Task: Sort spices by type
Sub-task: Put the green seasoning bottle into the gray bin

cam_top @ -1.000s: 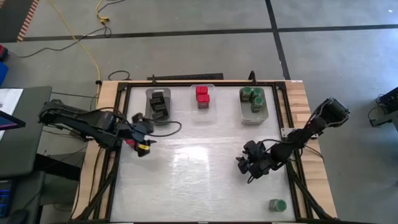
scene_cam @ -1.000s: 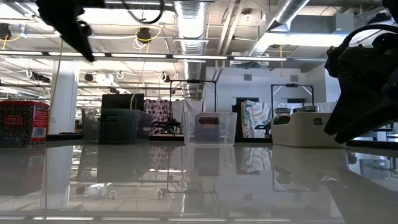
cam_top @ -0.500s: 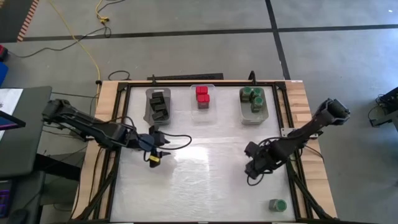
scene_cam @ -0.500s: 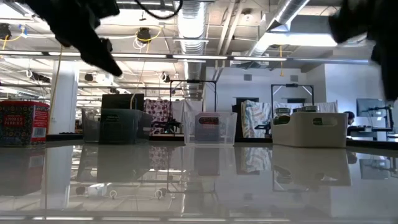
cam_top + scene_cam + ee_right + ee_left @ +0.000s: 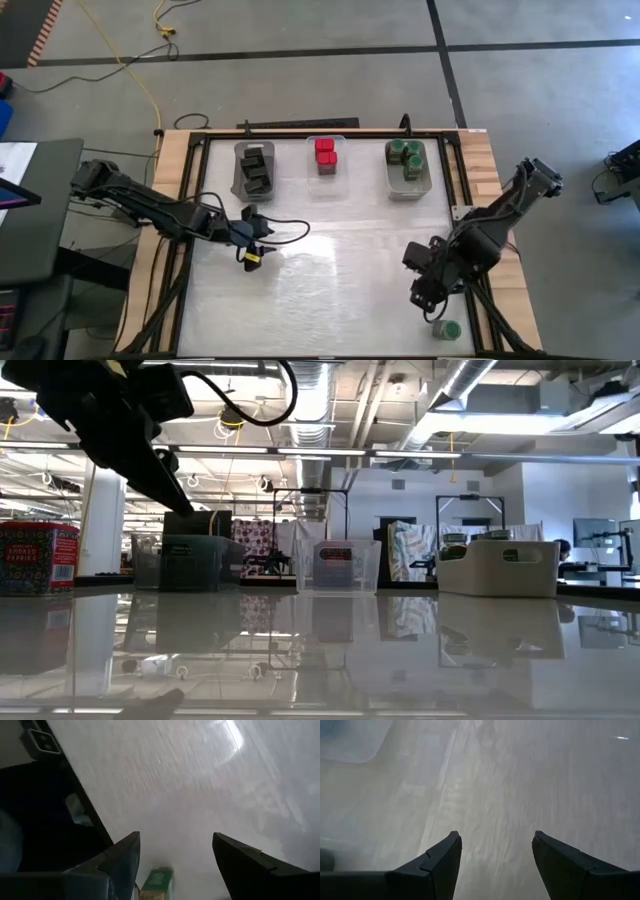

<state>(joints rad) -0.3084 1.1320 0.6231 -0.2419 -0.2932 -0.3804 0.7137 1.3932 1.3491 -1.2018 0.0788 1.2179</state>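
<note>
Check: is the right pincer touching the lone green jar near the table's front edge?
Apart. The right wrist view shows the jar lying ahead of the open right pincer, bare table between it and the fingers.

Black rectangular boxes [image 5: 256, 168] sit piled at mixed angles in the bin at 11 o'clock on the table. Red boxy containers [image 5: 325, 153] stand stacked in the middle bin at 12 o'clock. Round green-lidded jars [image 5: 407, 156] cluster upright in the bin at 1 o'clock. One lone green-lidded jar [image 5: 446, 329] stands upright on the bare tabletop at 5 o'clock, well apart from the others.
</note>
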